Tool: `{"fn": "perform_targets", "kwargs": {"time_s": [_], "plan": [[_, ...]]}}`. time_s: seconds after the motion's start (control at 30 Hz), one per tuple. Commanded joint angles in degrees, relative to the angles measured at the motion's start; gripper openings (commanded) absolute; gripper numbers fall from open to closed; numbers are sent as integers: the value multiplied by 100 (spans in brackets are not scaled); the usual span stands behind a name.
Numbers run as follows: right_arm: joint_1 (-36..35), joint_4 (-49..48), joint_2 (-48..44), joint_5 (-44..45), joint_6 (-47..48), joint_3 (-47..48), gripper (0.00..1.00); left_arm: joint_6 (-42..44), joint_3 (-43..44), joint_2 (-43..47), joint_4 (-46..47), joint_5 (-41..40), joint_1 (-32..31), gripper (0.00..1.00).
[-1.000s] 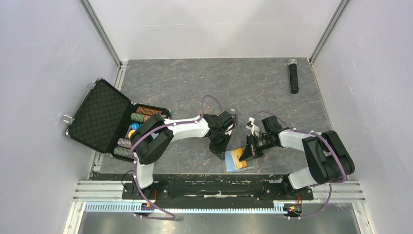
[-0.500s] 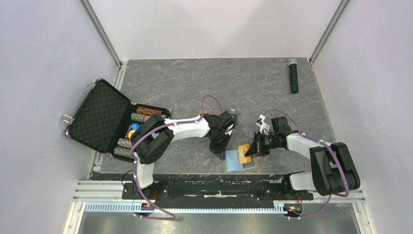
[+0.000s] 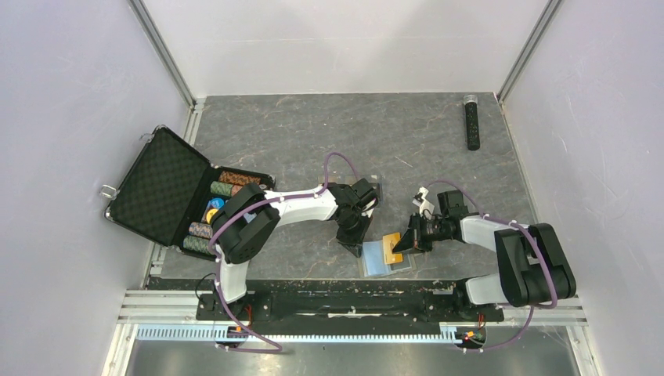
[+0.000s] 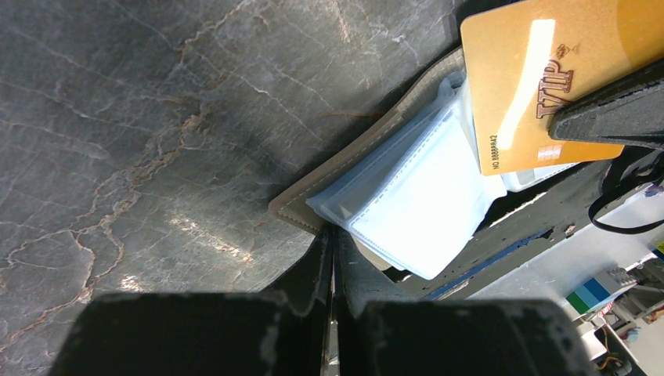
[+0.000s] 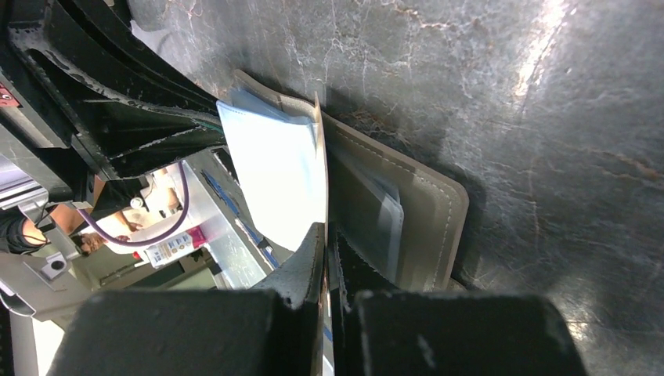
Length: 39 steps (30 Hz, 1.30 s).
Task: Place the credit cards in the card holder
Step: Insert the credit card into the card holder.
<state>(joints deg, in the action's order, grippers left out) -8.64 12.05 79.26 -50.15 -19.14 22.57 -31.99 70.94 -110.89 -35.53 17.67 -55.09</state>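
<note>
Open card holder; right gripper at 3 o'clock pinched credit card over it; left gripper clamped 10 o'clock edge.

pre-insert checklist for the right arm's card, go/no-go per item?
1. Grip: right pincer is shut on the orange-gold VIP card: ok.
2. Hold-down: left pincer is shut on a corner of the taupe folding wallet: ok.
3. Wallet open, light blue sleeves exposed: ok.
4. Card over the wallet: ok; it overlaps the sleeves in the left wrist view.
5. Card edge lined up with a sleeve mouth: cannot tell; no view shows the opening clearly.
6. Card seated in a sleeve: not ok; nearly all of its face shows outside.
</note>
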Motion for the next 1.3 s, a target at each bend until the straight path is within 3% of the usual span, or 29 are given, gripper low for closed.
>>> {"fn": "perform_targets", "kwargs": {"time_s": [0.0,1.27], "plan": [[-74,-154,138,-111,-55,-182,0,123,-150,-394,91,-201,-175,6],[-150,117,173,-423,329,-157,0,149,-133,-479,89,-167,-195,5]]}}
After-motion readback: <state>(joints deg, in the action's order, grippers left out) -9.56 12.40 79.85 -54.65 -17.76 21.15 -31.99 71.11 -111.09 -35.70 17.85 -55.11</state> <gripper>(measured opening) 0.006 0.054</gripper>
